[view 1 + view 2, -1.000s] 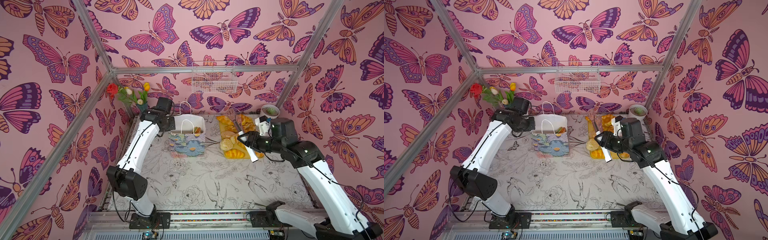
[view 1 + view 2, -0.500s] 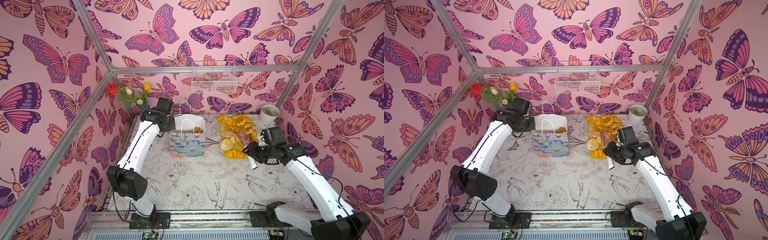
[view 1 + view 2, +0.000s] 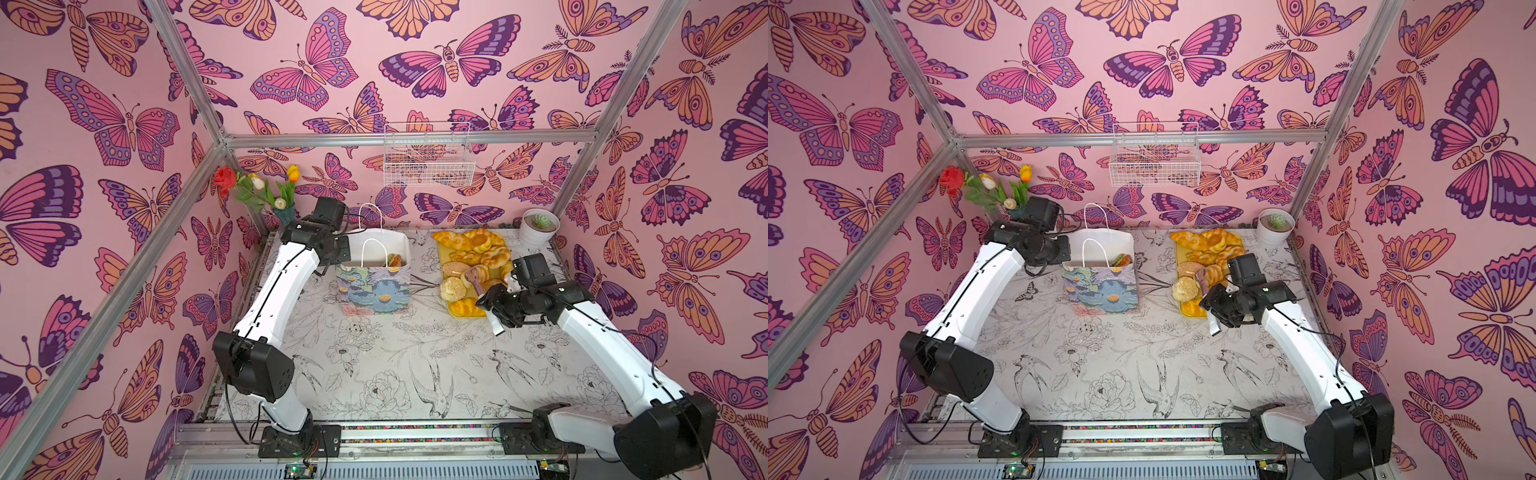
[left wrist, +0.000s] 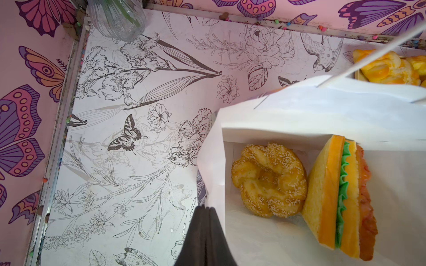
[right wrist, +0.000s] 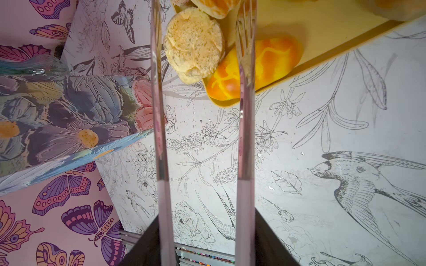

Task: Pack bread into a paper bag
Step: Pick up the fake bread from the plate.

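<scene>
Item: glossy orange-yellow oval bun (image 5: 272, 62), on flat yellow tray (image 5: 311, 27) beside flower-printed white-lined paper bag (image 3: 374, 291). Probably light, squashy and slick; take it across the middle. The right fingers (image 5: 269, 244) clamp empty silver tongs (image 5: 246, 138), and the left fingers (image 4: 202, 230) pinch the bag rim.

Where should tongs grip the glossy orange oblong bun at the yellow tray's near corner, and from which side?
Across its narrow middle, from above. The glossy orange oblong bun lies flat at the corner of the yellow tray; the round seeded roll overlaps one end, leaving the middle clear.

No legible txt, labels or nos. – any view
</scene>
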Robot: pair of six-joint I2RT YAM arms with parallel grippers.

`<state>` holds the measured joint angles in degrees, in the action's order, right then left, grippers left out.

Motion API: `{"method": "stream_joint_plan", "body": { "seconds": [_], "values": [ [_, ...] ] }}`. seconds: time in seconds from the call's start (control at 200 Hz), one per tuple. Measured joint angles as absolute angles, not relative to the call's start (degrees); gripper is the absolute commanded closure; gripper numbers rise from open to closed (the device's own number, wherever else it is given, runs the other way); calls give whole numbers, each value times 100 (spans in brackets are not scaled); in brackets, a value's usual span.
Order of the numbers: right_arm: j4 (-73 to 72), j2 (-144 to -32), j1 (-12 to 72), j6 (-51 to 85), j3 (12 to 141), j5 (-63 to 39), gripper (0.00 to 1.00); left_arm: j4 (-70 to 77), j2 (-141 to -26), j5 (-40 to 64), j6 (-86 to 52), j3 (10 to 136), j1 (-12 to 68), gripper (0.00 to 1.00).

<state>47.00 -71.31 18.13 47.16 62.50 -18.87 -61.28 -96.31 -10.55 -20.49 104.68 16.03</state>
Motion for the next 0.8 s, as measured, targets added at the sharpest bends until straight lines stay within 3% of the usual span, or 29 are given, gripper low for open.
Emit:
{"method": "stream_joint_plan", "body": {
  "seconds": [0.796],
  "values": [
    [4261, -7502, 1684, 5210, 6248, -2364, 47, -6128, -9631, -1059, -2049, 10468, 1603, 94]
  ]
}}
